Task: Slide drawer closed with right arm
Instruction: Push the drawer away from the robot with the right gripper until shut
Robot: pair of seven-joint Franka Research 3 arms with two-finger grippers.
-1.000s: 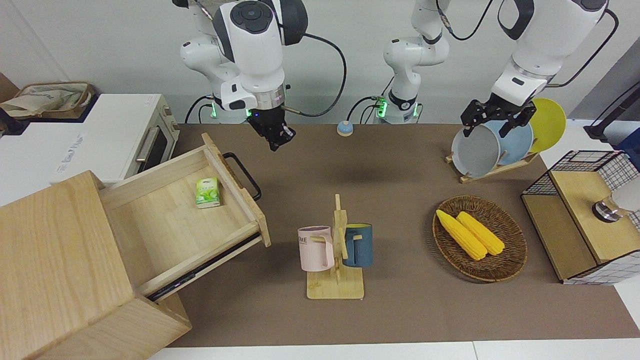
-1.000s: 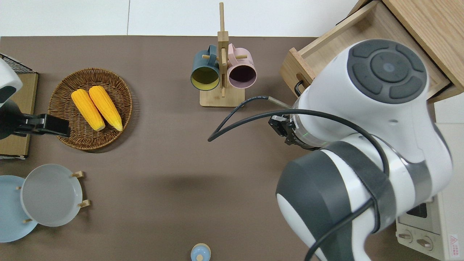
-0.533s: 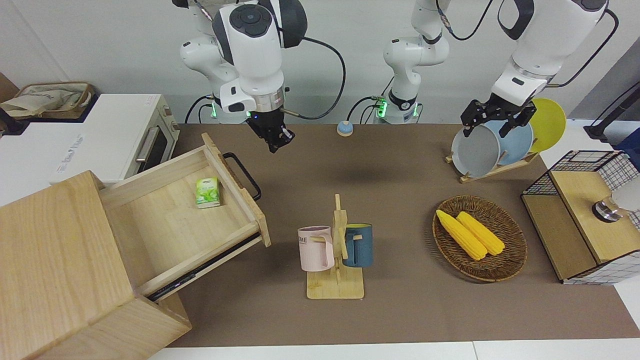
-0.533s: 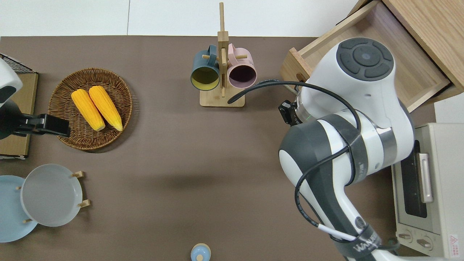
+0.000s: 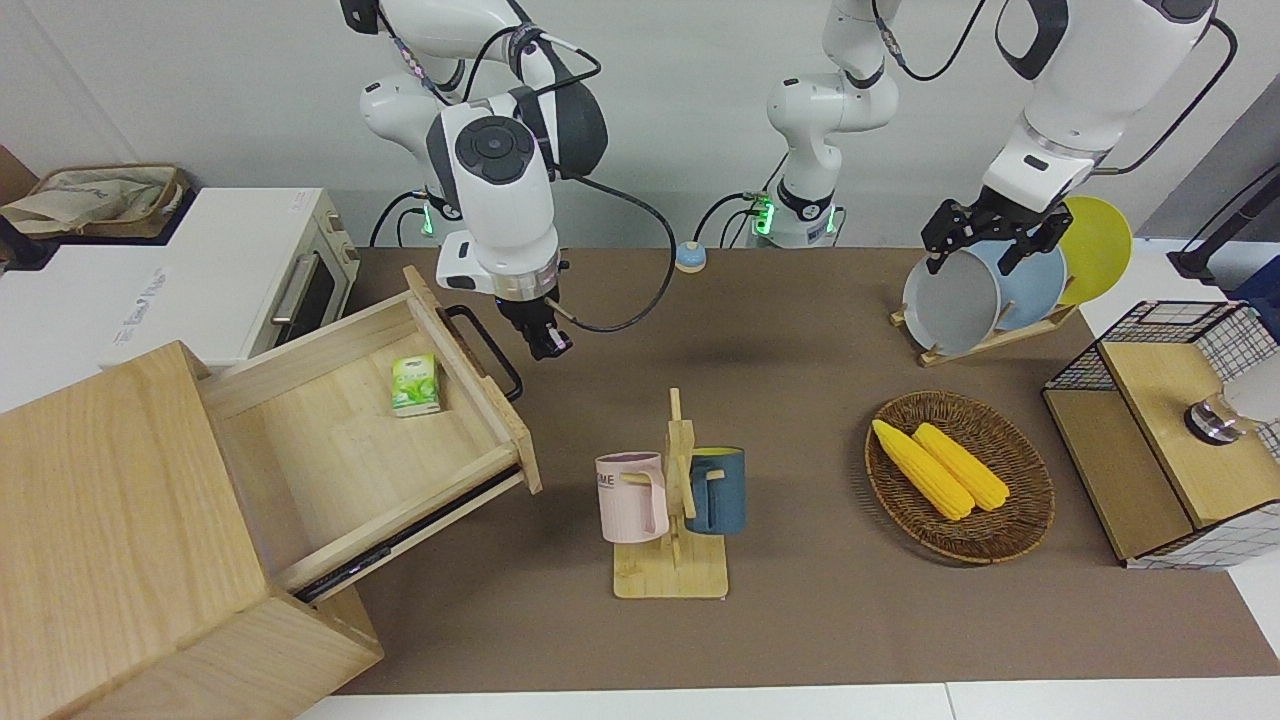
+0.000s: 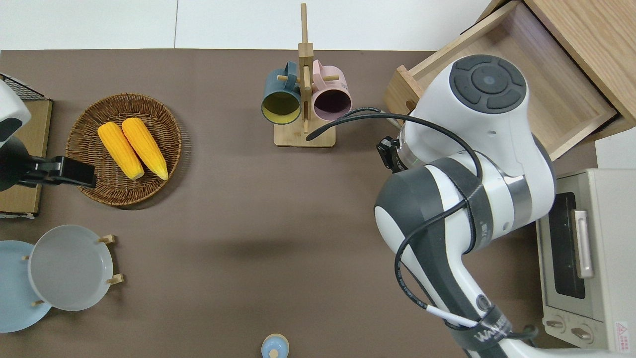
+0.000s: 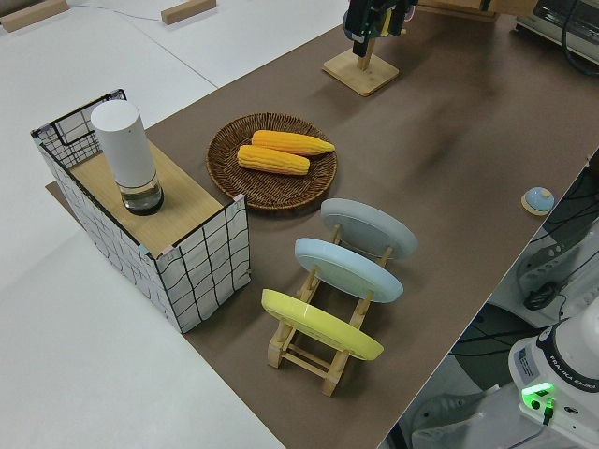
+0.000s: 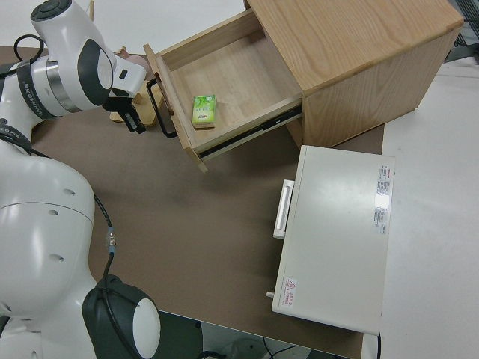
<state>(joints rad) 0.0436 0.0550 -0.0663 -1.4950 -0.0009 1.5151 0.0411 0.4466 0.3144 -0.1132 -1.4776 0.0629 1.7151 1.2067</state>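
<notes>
The drawer of the pale wooden cabinet stands pulled out, with a small green box inside it. Its black loop handle faces the middle of the table. My right gripper hangs low, close beside the handle, on the side toward the left arm's end of the table. It is a small gap away from the handle and its fingers look shut and empty. The right side view shows it next to the handle. In the overhead view my right arm hides it. My left gripper is parked and open.
A white toaster oven stands beside the cabinet, nearer to the robots. A mug rack with two mugs stands mid-table. Toward the left arm's end are a corn basket, a plate rack and a wire-and-wood box.
My right arm has come down and moved toward the drawer, bringing the gripper from high over the table to beside the handle. The drawer and the left arm have not moved.
</notes>
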